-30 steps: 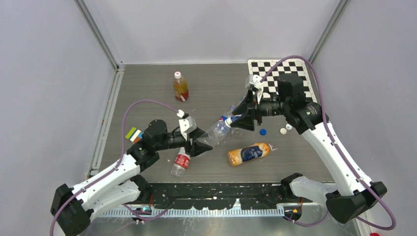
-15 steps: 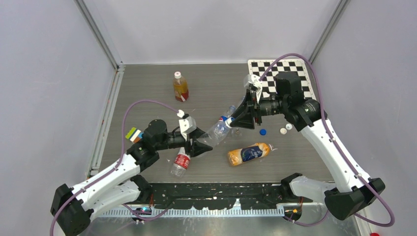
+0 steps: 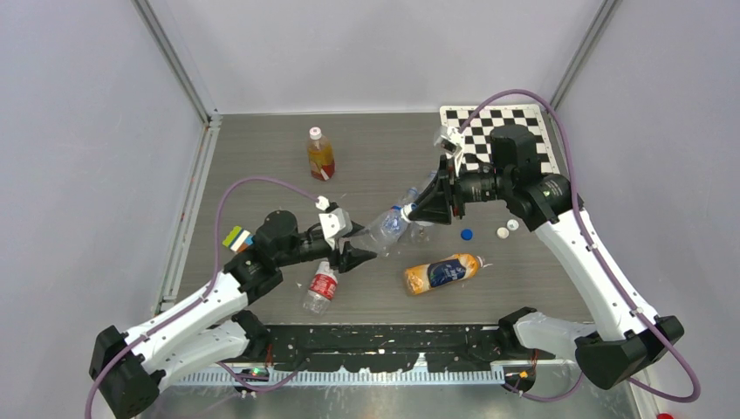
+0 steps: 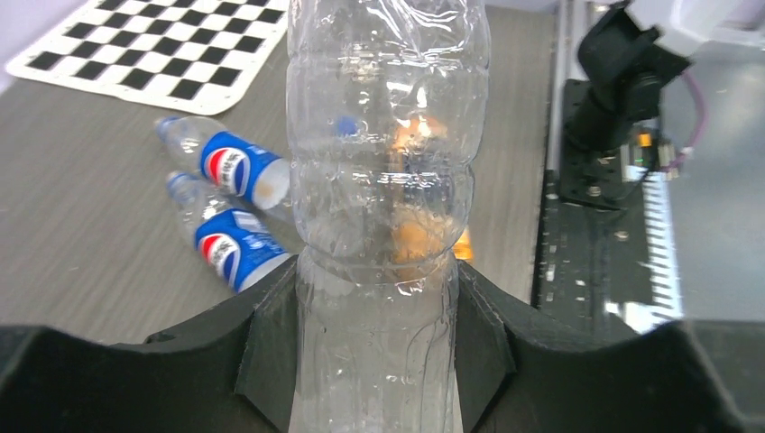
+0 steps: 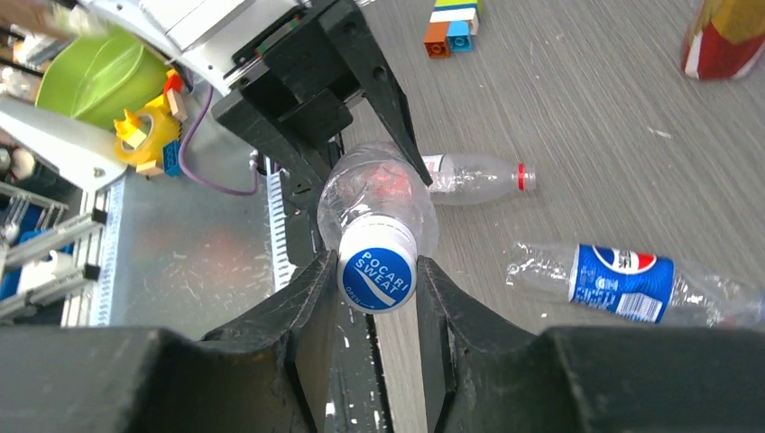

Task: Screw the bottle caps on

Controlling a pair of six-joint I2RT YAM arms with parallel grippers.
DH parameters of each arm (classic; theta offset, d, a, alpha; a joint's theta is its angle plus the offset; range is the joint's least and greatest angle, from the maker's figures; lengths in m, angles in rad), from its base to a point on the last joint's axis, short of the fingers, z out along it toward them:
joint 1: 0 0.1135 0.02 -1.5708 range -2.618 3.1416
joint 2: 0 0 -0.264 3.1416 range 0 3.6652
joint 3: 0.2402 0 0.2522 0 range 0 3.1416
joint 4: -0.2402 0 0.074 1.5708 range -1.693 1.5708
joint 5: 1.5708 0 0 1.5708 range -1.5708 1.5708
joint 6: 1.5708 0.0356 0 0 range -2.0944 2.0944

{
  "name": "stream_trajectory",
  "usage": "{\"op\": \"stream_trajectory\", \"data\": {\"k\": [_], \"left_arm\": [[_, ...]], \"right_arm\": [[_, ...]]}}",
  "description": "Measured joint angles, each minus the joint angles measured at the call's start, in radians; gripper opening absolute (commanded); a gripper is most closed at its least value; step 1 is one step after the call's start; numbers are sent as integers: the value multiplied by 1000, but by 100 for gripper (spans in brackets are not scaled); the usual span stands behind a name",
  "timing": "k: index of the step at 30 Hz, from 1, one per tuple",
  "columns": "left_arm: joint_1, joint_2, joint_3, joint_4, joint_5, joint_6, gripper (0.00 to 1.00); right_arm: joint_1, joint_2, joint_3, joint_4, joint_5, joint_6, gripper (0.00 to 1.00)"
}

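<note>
Right wrist view: right gripper [image 5: 374, 271] clamps the round blue-and-white plastic cap [image 5: 376, 280] by its rim — likely light, stiff; at twelve o'clock, left gripper [image 5: 365, 171] grips the crushable clear bottle [image 5: 379, 194].

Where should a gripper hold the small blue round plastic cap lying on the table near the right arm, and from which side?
Grip the small blue round plastic cap across its round side wall, coming straight down from above. It lies low and flat on the grey table, clear of the two small white caps, so a sideways approach would probably scrape it.
</note>
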Motion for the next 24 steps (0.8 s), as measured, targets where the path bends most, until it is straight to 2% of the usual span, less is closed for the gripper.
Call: {"op": "stream_trajectory", "data": {"k": [3, 7, 11, 16, 17, 20, 22, 24], "left_arm": [[-32, 3, 14, -21, -92, 85, 0], [-125, 24, 22, -18, -307, 230, 0], [-250, 63, 12, 24, -578, 400, 0], [-390, 138, -60, 181, -875, 645, 0], [-414, 156, -74, 224, -929, 698, 0], [-444, 182, -87, 304, -1018, 784, 0], [-451, 177, -87, 318, -1040, 795, 0], [-456, 156, -85, 314, -1049, 779, 0]], "right_arm": [[0, 3, 6, -2, 77, 114, 0], [0, 4, 2, -7, 208, 342, 1], [-10, -32, -87, 45, 340, 697, 1], [-17, -116, -253, 109, 462, 1091, 2], [-17, -122, -270, 108, 481, 1155, 5], [-16, -123, -274, 109, 515, 1262, 35], [-13, -124, -259, 111, 521, 1275, 46], [-6, -122, -231, 110, 517, 1240, 52]]}}
